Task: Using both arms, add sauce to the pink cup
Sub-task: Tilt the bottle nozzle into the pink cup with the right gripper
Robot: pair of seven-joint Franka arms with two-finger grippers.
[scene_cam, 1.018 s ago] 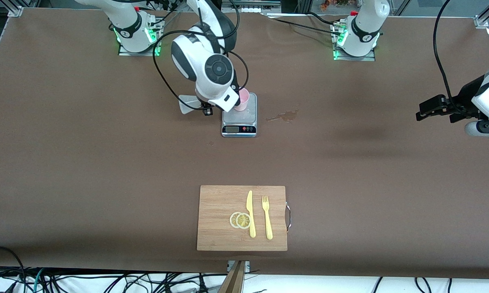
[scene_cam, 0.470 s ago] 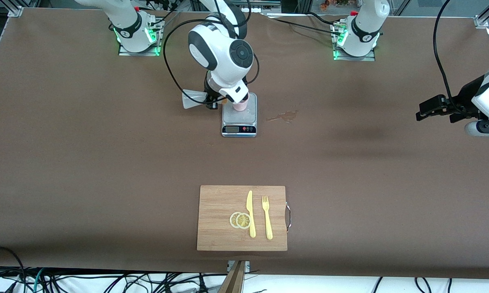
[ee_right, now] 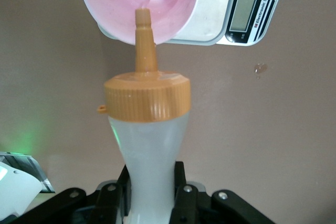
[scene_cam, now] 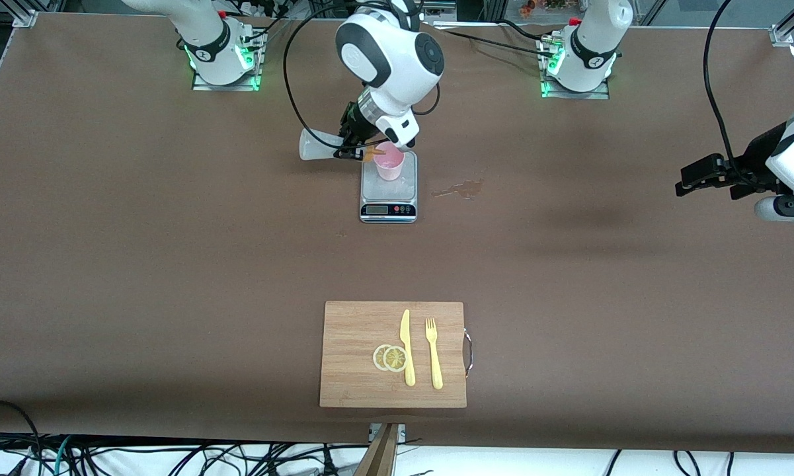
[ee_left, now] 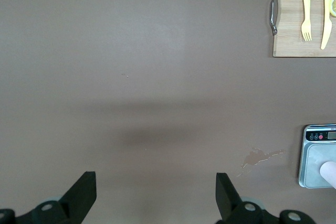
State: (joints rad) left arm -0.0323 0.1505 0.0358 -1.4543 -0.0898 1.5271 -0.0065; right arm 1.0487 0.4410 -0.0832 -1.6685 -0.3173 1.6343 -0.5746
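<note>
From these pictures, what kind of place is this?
Probably a robot lab staging kitchen work: two arms bolted to a brown table, a kitchen scale bearing the pink cup, and a cutting board with plastic cutlery.

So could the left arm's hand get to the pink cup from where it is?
Probably yes, though not easily. The left hand waits open above bare table at its own end. The pink cup stands on the scale, but the right hand holds the sauce bottle tipped over its rim.
</note>
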